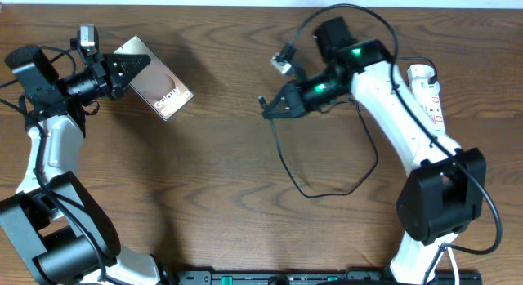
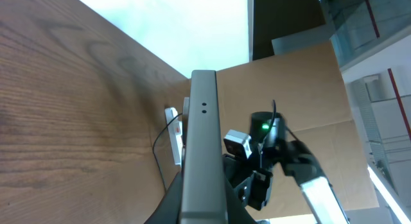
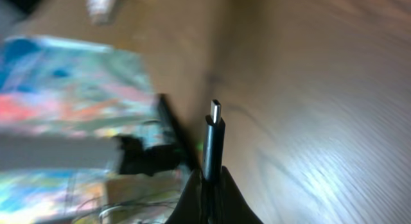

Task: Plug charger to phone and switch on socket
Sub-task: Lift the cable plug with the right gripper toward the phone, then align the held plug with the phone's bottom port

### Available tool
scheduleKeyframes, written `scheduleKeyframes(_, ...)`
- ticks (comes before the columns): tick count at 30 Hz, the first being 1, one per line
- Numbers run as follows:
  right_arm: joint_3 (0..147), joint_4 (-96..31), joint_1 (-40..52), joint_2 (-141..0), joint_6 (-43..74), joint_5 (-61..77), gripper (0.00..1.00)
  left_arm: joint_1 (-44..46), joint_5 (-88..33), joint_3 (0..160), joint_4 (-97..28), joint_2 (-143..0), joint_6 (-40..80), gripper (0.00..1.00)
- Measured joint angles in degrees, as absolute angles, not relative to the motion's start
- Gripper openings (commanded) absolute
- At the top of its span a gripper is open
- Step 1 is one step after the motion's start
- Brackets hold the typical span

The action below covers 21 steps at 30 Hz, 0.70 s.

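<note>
My left gripper (image 1: pixel 129 72) is shut on one end of the phone (image 1: pixel 161 91) and holds it above the table at the far left, its pale printed strip facing up. In the left wrist view the phone (image 2: pixel 203 140) shows edge-on, rising from between the shut fingers (image 2: pixel 172 208). My right gripper (image 1: pixel 273 108) is shut on the charger's plug end near the table's middle, with the tip (image 1: pixel 261 100) pointing left toward the phone, a gap between them. The metal tip (image 3: pixel 215 111) sticks up from the pinched fingers (image 3: pixel 234 197). The black cable (image 1: pixel 306 189) loops over the table. The white socket (image 1: pixel 430 87) lies at the far right.
The right arm (image 1: pixel 400 122) crosses over part of the socket. The right arm (image 2: pixel 273 156) and the white socket (image 2: pixel 172 142) show beyond the phone in the left wrist view. The right wrist view is blurred, with a dark shape (image 3: pixel 144 156) at its left.
</note>
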State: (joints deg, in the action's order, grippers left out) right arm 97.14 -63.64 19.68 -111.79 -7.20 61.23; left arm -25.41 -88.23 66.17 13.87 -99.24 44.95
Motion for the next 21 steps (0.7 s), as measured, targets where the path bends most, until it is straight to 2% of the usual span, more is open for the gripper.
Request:
scheduleKeyframes(8,77.4,-58.8,17.5,-111.8,-26.7,81.3,0.01,-24.9,-88.2,66.2,13.8,-99.2,44.9,0.07)
scheduleKeyframes(13,71.2,-55.0,18.6,-111.8,-31.9,85.0,0.01,-22.1,-88.2,66.2,13.8,-99.2,45.0,0.07)
scheduleKeyframes(21,70.7,-52.1,22.1,-111.8,-34.2,87.0,0.01,-13.2,-88.2,66.2,13.8,-99.2,44.7,0.07)
